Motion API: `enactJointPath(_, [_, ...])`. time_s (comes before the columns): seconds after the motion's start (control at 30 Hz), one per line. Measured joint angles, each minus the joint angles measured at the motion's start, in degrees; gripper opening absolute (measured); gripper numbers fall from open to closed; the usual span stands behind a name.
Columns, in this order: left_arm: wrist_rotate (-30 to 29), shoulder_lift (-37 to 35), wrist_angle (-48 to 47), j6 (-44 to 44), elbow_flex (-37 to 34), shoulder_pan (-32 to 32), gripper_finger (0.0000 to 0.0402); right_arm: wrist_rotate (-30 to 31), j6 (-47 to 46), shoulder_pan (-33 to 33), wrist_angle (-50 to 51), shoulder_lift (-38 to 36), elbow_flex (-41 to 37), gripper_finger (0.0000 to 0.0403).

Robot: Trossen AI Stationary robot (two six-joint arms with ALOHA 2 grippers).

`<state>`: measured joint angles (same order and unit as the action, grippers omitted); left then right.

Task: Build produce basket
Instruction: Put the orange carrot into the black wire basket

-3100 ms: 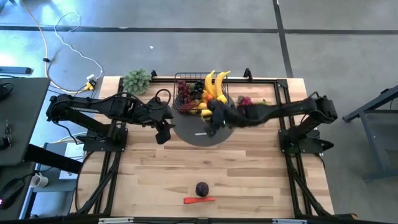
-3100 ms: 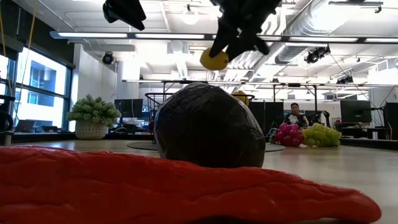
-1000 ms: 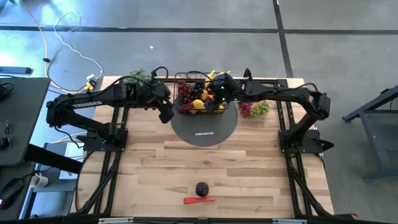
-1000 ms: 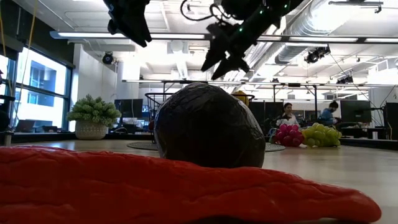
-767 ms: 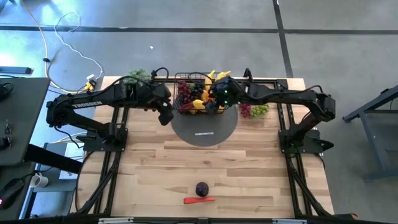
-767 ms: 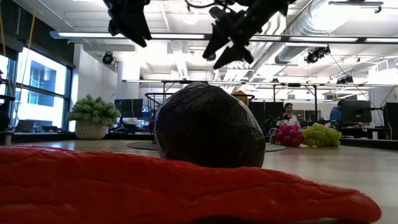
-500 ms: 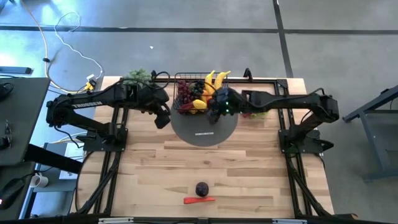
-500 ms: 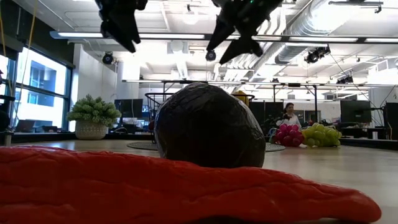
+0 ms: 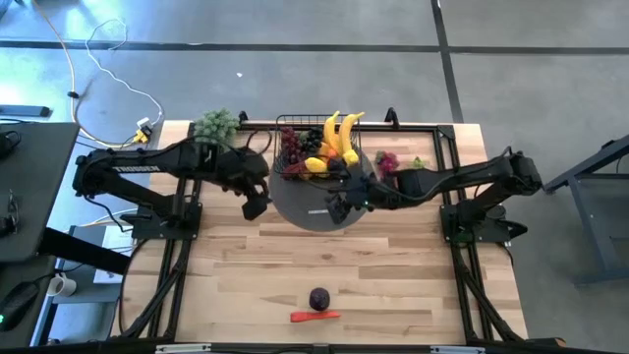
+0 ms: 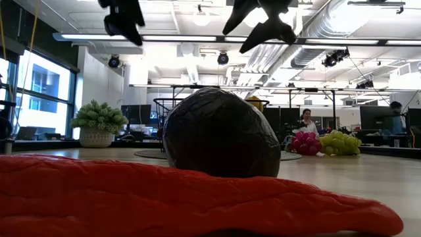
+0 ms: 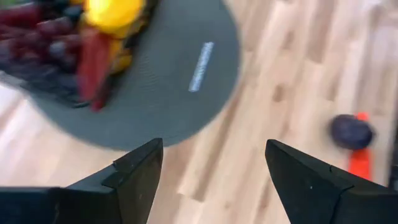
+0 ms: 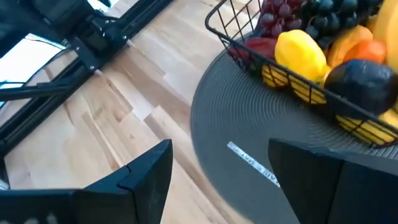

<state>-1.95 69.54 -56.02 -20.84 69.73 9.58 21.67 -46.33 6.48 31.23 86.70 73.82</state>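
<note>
Comparing with half a second ago, we see the right gripper [image 9: 339, 206] pulled back from the basket [image 9: 295, 169] toward 6 o'clock; it now hangs over the grey disc [image 9: 307, 212], fingers spread and empty. The lemon it carried three seconds ago is gone from its jaws. The left gripper [image 9: 253, 206] has barely moved, off the disc's 9 o'clock edge, and its fingers [image 11: 134, 171] are parted with nothing between them.

The basket sits at the disc's 12 o'clock rim, loaded: bananas [image 9: 341, 131], a lemon [image 12: 300, 53], dark grapes [image 9: 292, 144], a dark round fruit [image 12: 362, 86]. More grapes, red [image 10: 304, 141] and green [image 10: 338, 141], lie on the table at 3 o'clock of the basket; in the high view the right arm covers part of them. The plum [image 9: 319, 298] and the red chilli [image 9: 315, 316] have not moved, well apart from the basket near the table's 6 o'clock edge, chilli just beside the plum.

Hard to read: in the low view the plum and chilli fill the foreground and block most of the basket, and both grippers are cut off at the top edge. The left wrist view is smeared, so we cannot sort the basket contents there. The leafy bunch [image 9: 215, 126] stands at 9 o'clock of the basket. People [image 10: 306, 121] show in the room behind, too small to detail.
</note>
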Motion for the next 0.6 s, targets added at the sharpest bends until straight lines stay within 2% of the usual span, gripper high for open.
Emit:
enactJointPath(0.2, [-1.39, 0.02, 5.64, -5.13, 0.00, -9.48, 0.0275, 0.48, -5.69, 2.06, 1.38, 0.00, 0.00, 0.0245])
enactJointPath(0.6, [-13.11, 7.16, 14.05, -11.97, -0.06, -27.61, 0.0275, 0.51, -10.30, 3.50, 2.57, 0.00, -0.02, 0.0245])
